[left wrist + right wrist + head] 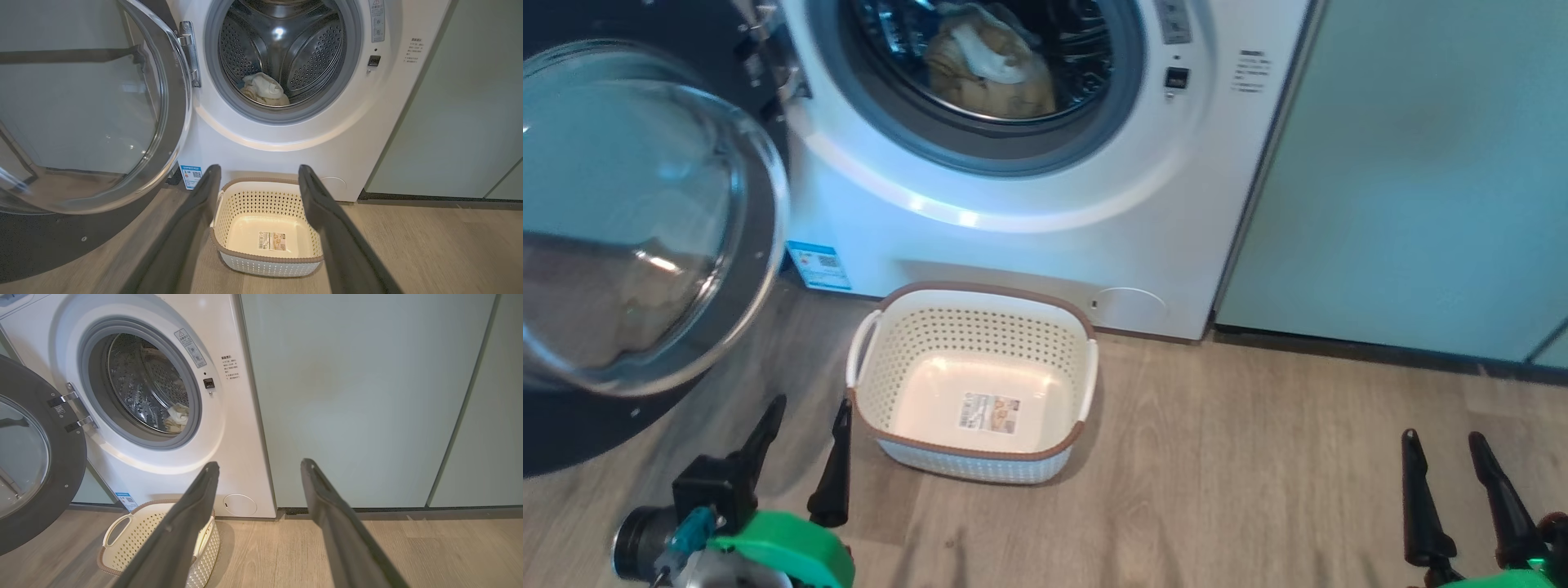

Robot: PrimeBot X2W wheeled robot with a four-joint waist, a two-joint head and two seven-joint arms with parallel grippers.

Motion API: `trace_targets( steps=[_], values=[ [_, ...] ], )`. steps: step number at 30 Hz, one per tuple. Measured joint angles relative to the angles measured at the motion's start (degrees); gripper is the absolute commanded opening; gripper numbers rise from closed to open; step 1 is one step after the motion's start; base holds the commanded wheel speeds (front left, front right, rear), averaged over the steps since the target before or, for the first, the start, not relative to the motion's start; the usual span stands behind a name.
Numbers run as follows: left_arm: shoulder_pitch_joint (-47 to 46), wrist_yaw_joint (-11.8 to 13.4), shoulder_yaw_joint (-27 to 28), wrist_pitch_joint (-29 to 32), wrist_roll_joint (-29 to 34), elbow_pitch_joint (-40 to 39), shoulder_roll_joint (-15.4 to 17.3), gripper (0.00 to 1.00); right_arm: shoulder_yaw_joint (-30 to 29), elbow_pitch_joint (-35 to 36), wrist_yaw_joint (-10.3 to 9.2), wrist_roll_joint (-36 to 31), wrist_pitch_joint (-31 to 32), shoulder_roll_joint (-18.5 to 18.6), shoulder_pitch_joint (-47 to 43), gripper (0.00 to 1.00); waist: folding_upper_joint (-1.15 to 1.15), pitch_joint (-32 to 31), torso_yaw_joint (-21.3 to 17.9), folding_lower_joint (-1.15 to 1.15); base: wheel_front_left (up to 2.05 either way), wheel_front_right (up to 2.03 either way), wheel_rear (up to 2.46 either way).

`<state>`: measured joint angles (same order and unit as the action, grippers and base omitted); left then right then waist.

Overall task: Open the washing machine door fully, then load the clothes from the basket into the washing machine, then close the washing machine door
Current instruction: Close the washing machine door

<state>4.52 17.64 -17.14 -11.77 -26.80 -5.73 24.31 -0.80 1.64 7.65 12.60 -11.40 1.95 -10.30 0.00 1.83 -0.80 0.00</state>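
Evidently the loading is done and only the closing is left. At the far left the washing machine door (645,229) stands swung wide on its hinge, its glass bowl bulging toward the room. The left hand (809,403) hovers low beside it over the wooden floor (1258,457), fingers spread and holding nothing. Just right of the door's lower edge is a blue energy label (818,265) with a square code, its text too small to read. The basket (980,304) sits on the floor close in front of the washing machine (1045,245), bare except for a sticker (988,412) whose print is illegible. The clothes (988,69) lie in the drum (314,57). The notices (1251,72) beside the latch are too fine to make out. Before the pale green cabinets (1421,163), the right hand (1443,435) hovers, likewise open and empty.
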Motion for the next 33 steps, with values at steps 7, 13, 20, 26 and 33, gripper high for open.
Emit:
trace_targets(
  steps=[7, 13, 20, 26, 33],
  values=[
    [-0.01, 0.18, -0.02, -0.09, 0.01, -0.05, 0.01, 1.00, -0.73, 0.33, 0.00, -0.11, 0.59, 0.00, -0.03, 1.00, 0.00, -0.25, 5.43, 0.00, 0.00, 0.00, 0.00],
    [0.02, 0.19, -0.04, -0.18, -0.01, 0.10, 0.00, 1.00, -0.60, 0.44, 0.00, -0.58, 0.86, 0.00, -0.03, 1.00, 0.00, -0.37, 11.37, 0.00, 0.00, 0.00, 0.00],
    [0.03, 0.19, -0.31, -0.44, -0.01, 0.24, -0.10, 1.00, 0.03, 0.53, 0.00, -1.09, 1.36, -0.01, 0.03, 1.00, 0.00, -0.17, 18.84, 0.00, 0.00, 0.00, 0.00],
    [0.07, 0.24, -0.03, -0.86, -0.01, 0.34, -0.04, 1.00, 0.43, 0.53, 0.00, -1.10, 1.87, -0.01, 0.08, 1.00, 0.00, -0.19, 23.68, 0.00, 0.00, 0.00, 0.00],
    [0.08, 0.24, 0.07, -0.92, -0.53, 0.33, -0.03, 1.00, 0.66, 0.53, 0.00, -1.10, 1.87, -0.01, 0.13, 1.00, 0.00, 0.01, 25.48, 0.00, 0.00, 0.00, 0.00]
  ],
)
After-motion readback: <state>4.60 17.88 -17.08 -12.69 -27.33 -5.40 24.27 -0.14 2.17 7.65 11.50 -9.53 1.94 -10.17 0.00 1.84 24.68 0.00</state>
